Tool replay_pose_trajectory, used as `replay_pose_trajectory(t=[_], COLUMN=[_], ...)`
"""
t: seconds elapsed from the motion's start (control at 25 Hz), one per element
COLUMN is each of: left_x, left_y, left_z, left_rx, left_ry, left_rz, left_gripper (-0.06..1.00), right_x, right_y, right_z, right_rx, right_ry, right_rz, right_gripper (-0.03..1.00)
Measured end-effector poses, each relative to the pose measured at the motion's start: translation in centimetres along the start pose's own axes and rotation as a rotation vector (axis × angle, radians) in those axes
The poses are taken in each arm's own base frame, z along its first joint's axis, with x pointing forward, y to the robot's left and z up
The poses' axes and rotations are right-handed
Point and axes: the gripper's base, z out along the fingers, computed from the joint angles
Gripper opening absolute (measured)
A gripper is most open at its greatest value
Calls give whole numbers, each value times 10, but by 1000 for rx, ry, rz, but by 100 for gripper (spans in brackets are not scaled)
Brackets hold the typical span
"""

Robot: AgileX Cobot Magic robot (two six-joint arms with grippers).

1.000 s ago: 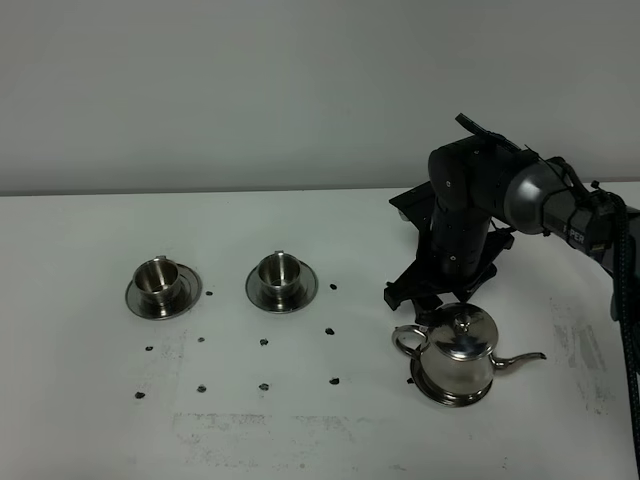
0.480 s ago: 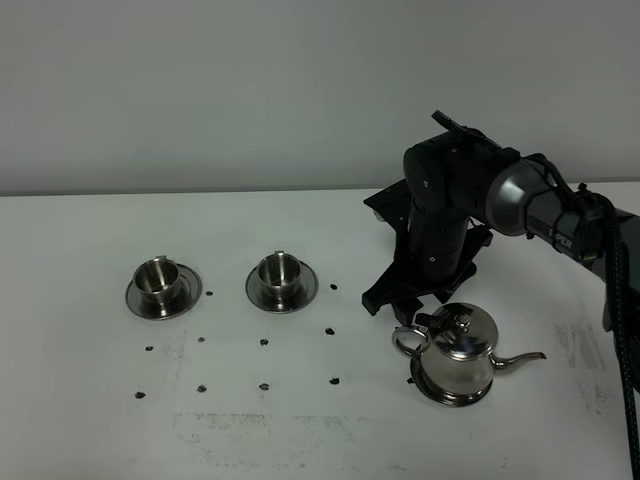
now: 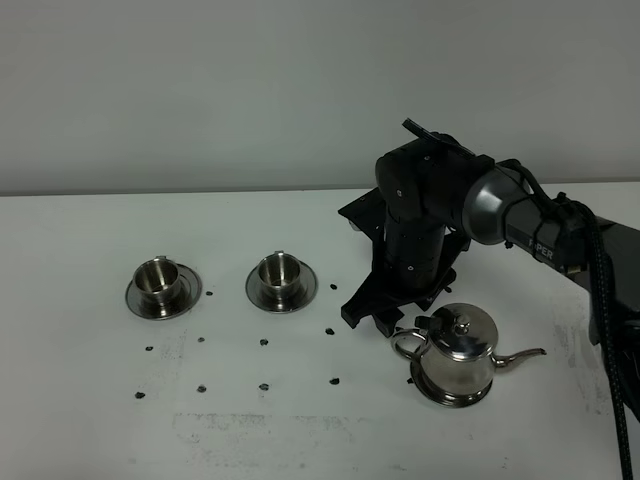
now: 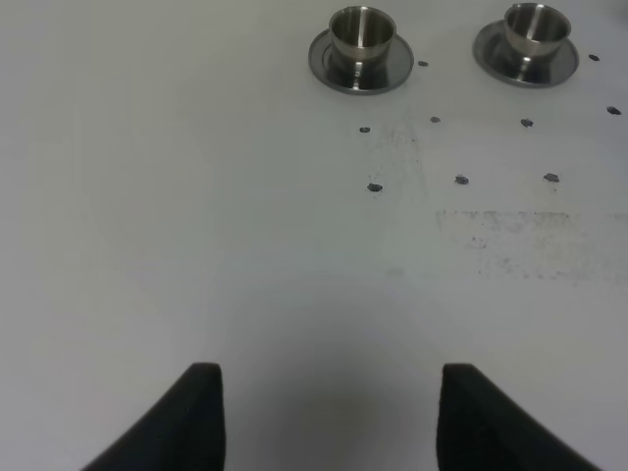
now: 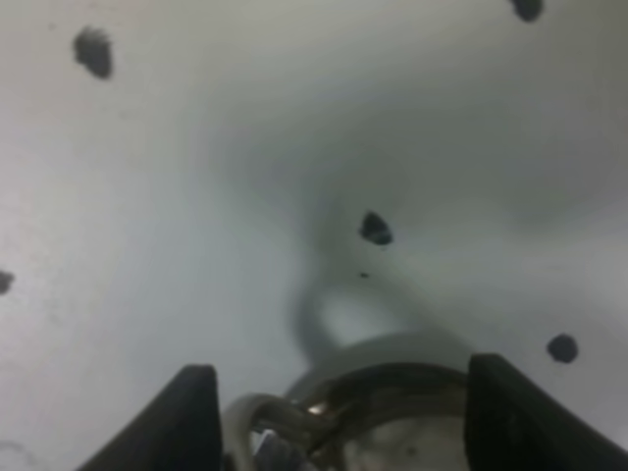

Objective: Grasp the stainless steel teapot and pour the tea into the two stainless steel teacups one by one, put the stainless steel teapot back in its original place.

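Observation:
The stainless steel teapot [image 3: 457,354] stands on its round saucer [image 3: 448,398] at the right front, handle to the left and spout to the right. My right gripper [image 3: 385,321] is open, hanging low just left of and behind the teapot's handle, not touching it. In the right wrist view the teapot's top and handle [image 5: 378,407] show between the two spread fingers [image 5: 191,417]. The two teacups stand on their saucers at the left [image 3: 159,279] and the middle [image 3: 279,271]; the left wrist view also shows them [image 4: 360,34] [image 4: 535,28]. My left gripper [image 4: 329,412] is open and empty over bare table.
Small dark marks [image 3: 332,329] dot the white table [image 3: 90,400] in front of the cups. The right arm [image 3: 520,215] reaches in from the right edge above the teapot. A grey wall stands behind the table.
My right arm has swung left and a little lower, carrying the gripper from behind the teapot to beside its handle. Teapot and cups have not moved.

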Motion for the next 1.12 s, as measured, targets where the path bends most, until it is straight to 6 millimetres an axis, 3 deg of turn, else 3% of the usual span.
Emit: replay_pose_trajectory(t=[0.4,1.12], left_x=[0,0], left_y=[0,0], left_z=[0,0], left_rx=[0,1], left_ry=[0,0], left_rz=[-1,-1], left_gripper=[54,54], right_x=[-1,0], right_y=[19,24], right_z=[-3,-11], right_rx=[-5,-19], right_ry=[11,2], right_rz=[-4,53], right_gripper=[55,55])
